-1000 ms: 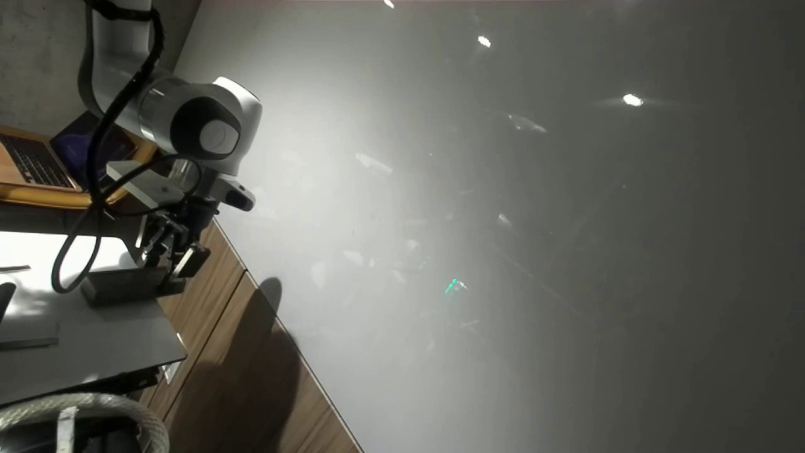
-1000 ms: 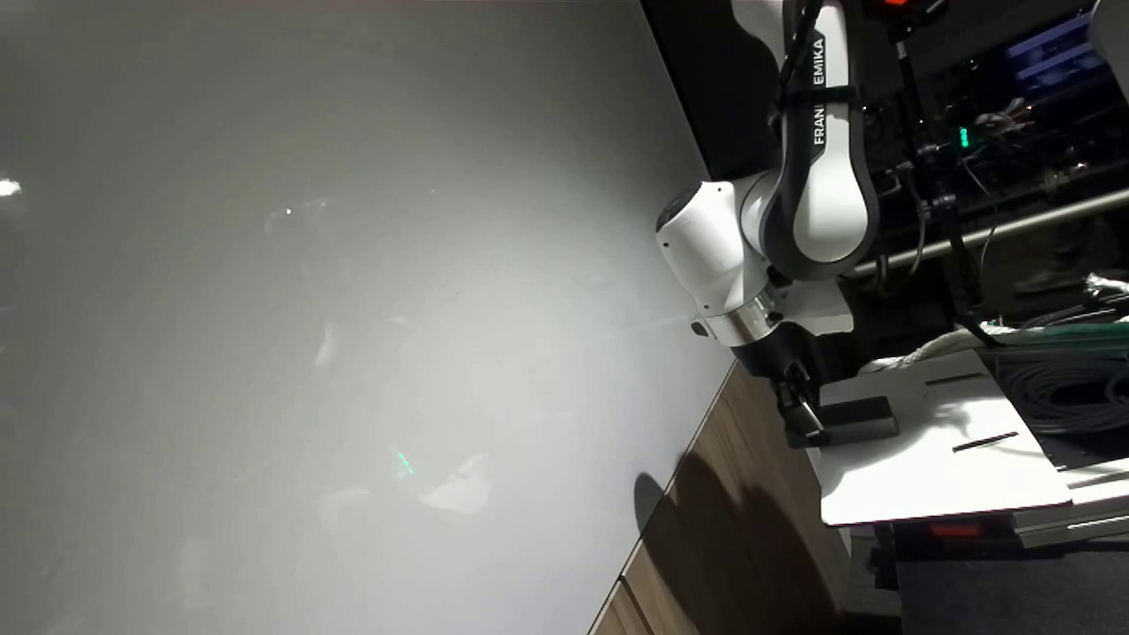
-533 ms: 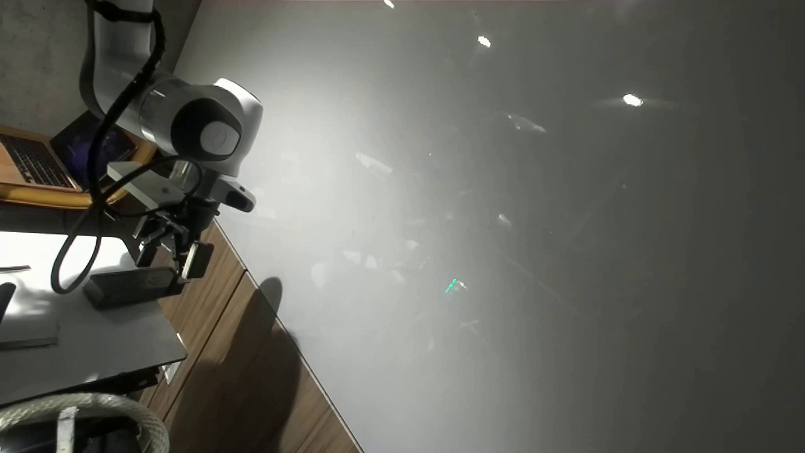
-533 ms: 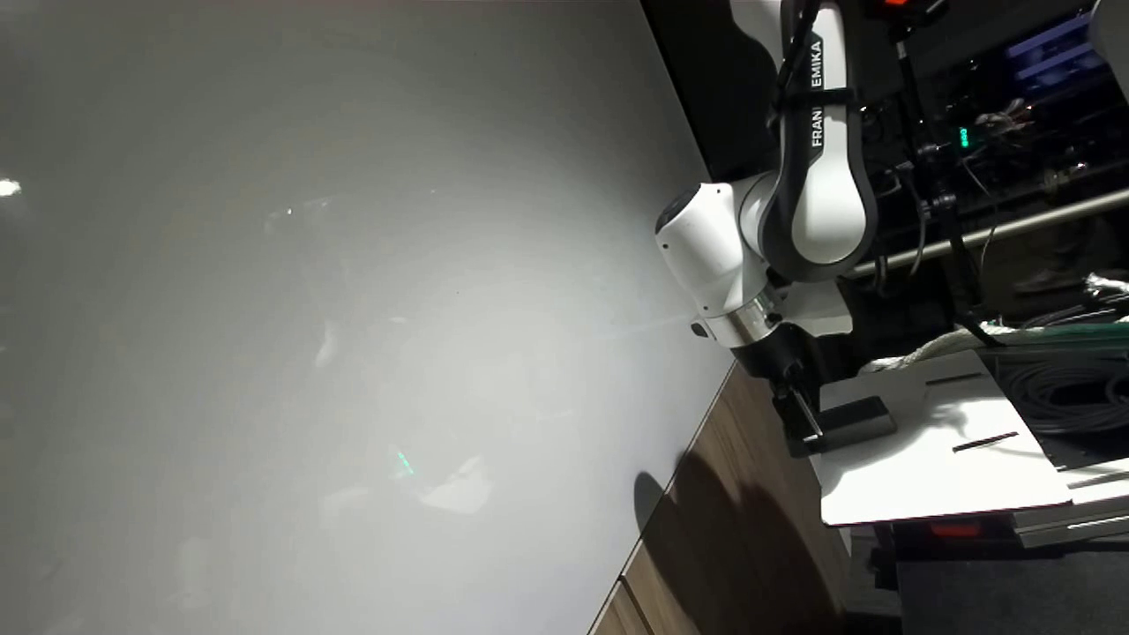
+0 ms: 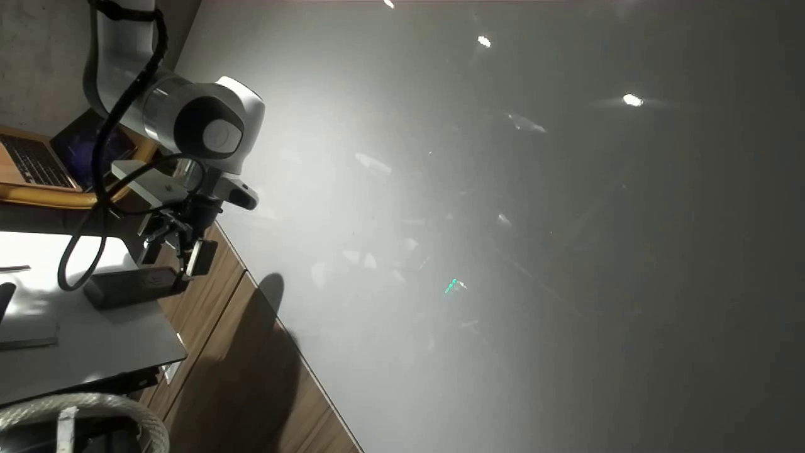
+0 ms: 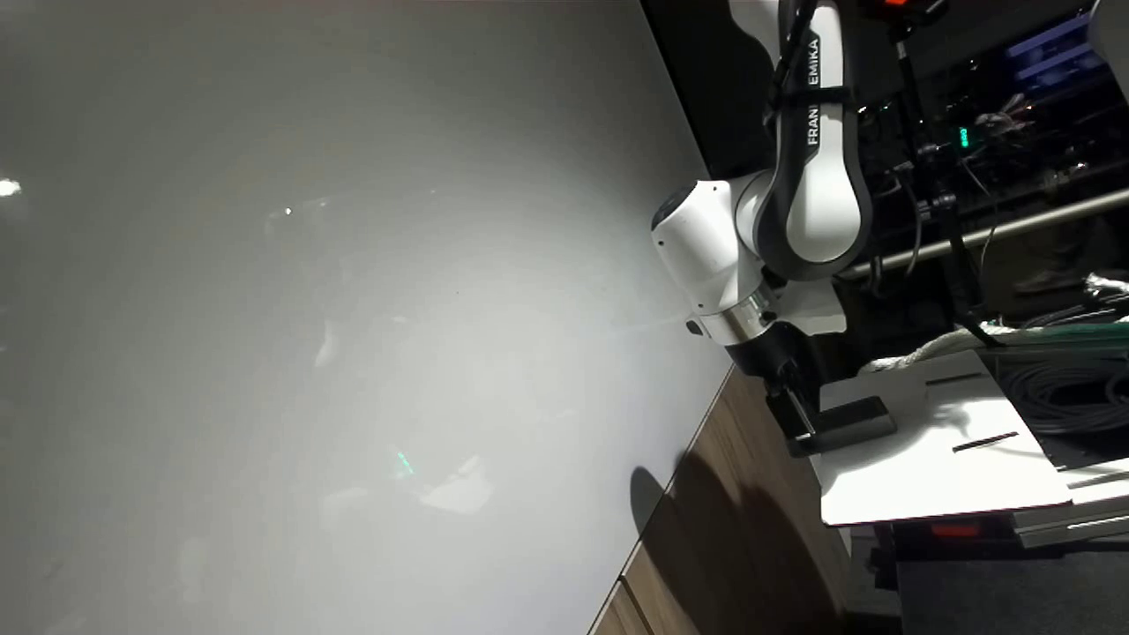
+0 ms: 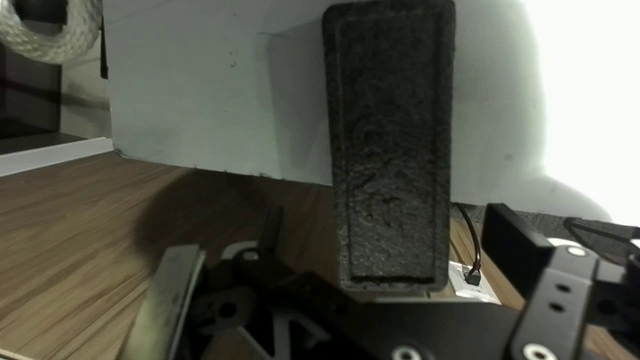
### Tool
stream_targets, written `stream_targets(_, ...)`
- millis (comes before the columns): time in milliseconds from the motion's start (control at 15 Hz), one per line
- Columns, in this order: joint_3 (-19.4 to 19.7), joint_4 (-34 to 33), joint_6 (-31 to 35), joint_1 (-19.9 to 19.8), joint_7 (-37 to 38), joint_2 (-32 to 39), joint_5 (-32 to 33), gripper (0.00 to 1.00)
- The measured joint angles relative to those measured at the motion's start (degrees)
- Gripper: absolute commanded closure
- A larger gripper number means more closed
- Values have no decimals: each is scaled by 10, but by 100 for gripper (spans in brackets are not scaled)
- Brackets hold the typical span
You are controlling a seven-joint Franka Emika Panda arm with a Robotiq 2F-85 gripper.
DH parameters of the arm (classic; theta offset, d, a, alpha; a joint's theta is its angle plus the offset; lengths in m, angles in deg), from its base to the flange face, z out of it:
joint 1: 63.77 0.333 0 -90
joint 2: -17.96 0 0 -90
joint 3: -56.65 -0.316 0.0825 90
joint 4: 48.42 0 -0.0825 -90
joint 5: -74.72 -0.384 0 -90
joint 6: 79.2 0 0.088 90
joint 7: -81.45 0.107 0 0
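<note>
A dark grey, felt-like rectangular block (image 7: 390, 115) lies flat on a white board-like surface (image 7: 210, 100), its near end sticking out past the edge. It appears in both exterior views as a dark bar, the block (image 5: 132, 287) and the same block (image 6: 856, 423). My gripper (image 7: 392, 232) stands open around the overhanging end, with gaps on both sides in the wrist view. In the exterior views the gripper (image 5: 178, 253) is just off that end, and one finger (image 6: 801, 416) overlaps the block there, so contact cannot be told.
A large glossy grey panel (image 5: 503, 264) fills much of the exterior views, bordered by wood boards (image 5: 233, 340). A laptop (image 5: 38, 160) and a rope coil (image 5: 88, 402) are near the arm. A plugged-in socket (image 7: 472, 280) shows beyond the right finger. A cable loops from the wrist.
The jaws have spread apart and let go of the block's end. The arm has drawn slightly back from it, while the block stays about where it was on the white surface.
</note>
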Motion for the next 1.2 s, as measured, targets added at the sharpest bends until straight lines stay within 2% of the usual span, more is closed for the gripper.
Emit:
stream_targets(533,0,2,0,5,0,-2,0,0)
stream_targets(600,0,2,0,5,0,-1,0,8)
stream_targets(667,1,3,0,5,0,1,0,24)
stream_targets(733,1,4,0,5,0,4,0,34)
stream_targets(933,2,5,0,5,0,8,0,58)
stream_targets(1067,2,6,0,5,0,8,0,70)
stream_targets(1200,2,6,0,6,0,8,0,70)
